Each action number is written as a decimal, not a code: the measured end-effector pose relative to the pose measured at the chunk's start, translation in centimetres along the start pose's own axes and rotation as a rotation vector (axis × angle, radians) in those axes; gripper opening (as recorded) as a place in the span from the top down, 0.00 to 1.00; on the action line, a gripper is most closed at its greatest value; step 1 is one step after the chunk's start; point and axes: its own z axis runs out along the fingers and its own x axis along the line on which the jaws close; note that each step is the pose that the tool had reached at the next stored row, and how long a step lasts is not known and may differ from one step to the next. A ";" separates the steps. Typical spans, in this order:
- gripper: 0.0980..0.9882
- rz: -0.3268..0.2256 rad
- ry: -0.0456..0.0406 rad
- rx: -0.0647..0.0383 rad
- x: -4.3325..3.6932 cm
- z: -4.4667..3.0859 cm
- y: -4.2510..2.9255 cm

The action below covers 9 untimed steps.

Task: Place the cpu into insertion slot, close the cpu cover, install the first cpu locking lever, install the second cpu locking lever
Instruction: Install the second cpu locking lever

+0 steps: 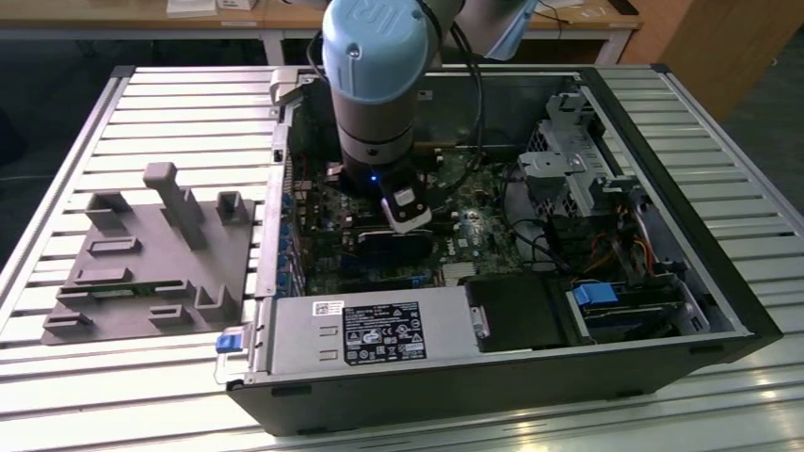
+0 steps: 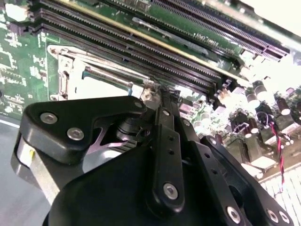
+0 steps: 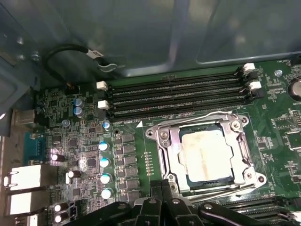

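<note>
Sitting in the insertion slot [image 3: 171, 155], the cpu [image 3: 206, 155] lies under the closed cpu cover [image 3: 244, 160]; the gripper [image 2: 157, 92], fingers together, hovers at a lever.

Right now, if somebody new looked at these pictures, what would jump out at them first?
Probably the big grey and blue robot arm reaching down into the open black computer case in the exterior view. In the first wrist view, the pale silvery-tan square cpu sits in its socket with the thin silver metal cover frame down around it, the black claw close beside it.
</note>
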 end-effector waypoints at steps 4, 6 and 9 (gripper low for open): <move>1.00 0.000 -0.0011 0.007 0.01 -0.81 0.26; 1.00 -0.001 -0.0025 0.016 0.01 -1.24 0.40; 1.00 -0.001 -0.0056 0.035 -0.01 -1.83 0.60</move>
